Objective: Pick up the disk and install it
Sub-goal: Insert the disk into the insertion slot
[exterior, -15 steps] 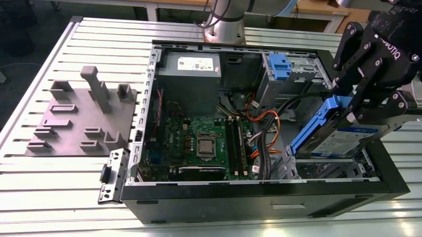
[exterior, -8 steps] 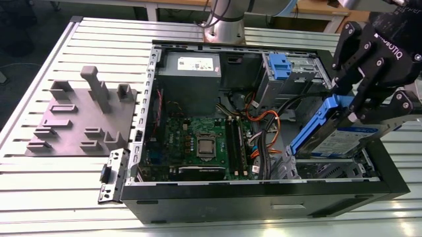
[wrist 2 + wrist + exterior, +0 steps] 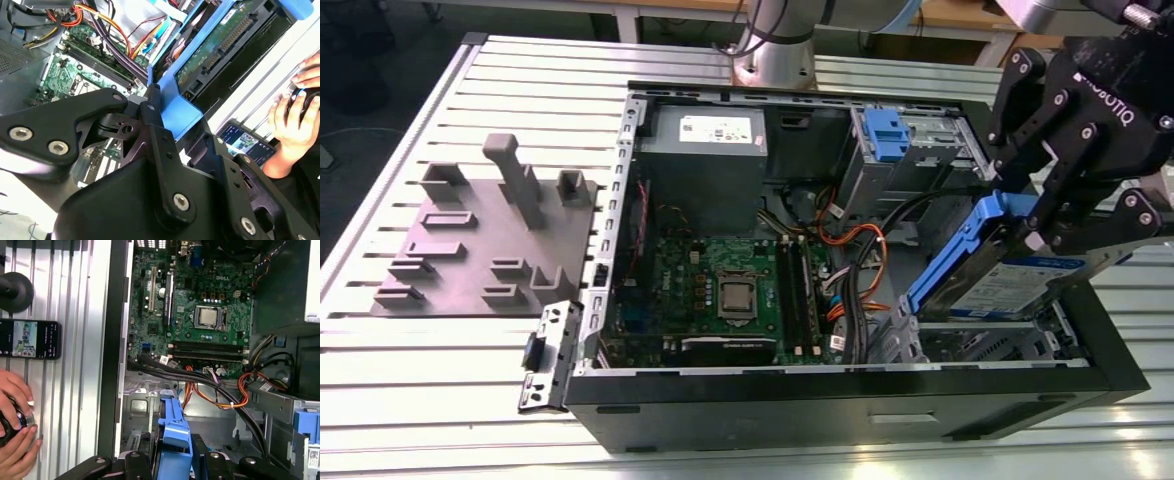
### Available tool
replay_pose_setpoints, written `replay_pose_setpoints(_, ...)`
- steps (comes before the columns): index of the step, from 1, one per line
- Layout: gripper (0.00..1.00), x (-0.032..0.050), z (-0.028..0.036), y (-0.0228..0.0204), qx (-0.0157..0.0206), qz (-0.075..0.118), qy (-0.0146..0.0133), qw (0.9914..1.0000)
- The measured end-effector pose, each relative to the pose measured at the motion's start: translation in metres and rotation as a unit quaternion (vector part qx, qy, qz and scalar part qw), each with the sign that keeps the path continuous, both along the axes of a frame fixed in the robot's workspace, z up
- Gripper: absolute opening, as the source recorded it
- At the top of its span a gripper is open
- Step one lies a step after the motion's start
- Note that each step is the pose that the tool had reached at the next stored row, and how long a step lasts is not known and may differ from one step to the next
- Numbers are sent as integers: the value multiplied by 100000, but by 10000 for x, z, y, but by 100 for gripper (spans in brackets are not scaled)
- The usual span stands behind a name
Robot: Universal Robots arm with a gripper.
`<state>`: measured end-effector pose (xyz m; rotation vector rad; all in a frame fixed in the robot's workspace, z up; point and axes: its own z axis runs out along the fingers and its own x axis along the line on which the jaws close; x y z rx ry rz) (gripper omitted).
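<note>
One disk, blue-bracketed, white-and-blue label, pinched by tool over computer case corner; first wrist view adds phone, hand on bench.

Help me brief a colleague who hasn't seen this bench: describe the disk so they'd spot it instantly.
Find the open computer case on the slatted table. At its corner on the exterior view's right, the black pincer grips the disk, tilted. It has a bright blue bracket and a white-and-blue label, unlike the small blue tab farther back.
</note>
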<state>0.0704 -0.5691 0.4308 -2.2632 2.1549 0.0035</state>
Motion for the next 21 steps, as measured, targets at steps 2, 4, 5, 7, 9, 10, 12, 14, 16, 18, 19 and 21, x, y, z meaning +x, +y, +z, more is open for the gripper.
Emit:
replay_pose_setpoints(2, 44, -1, -2, 0, -3, -573, -14, 99998)
replay_pose_setpoints(4, 44, -1, -9, 0, 2, -1600, -17, 99987)
replay_pose_setpoints(5, 44, 0, -9, 0, -2, -1749, -17, 99985)
replay_pose_setpoints(7, 44, 1, -9, 0, -5, -1839, -17, 99983)
replay_pose_setpoints(9, 44, 2, -10, 0, 0, -1856, -17, 99983)
replay_pose_setpoints(10, 45, 2, -10, 0, 0, -1860, -17, 99983)
replay_pose_setpoints(12, 51, 2, -10, 0, -20, -1865, -17, 99983)
replay_pose_setpoints(14, 57, 3, -12, 0, -39, -1870, -18, 99982)
replay_pose_setpoints(16, 57, 7, -19, 1, -45, -1864, -20, 99983)
replay_pose_setpoints(18, 57, 19, -35, 0, -62, -1860, -20, 99983)
replay_pose_setpoints(19, 57, 32, -43, 0, -89, -1865, -18, 99983)
replay_pose_setpoints(21, 57, 64, -62, 0, -110, -1870, -19, 99982)
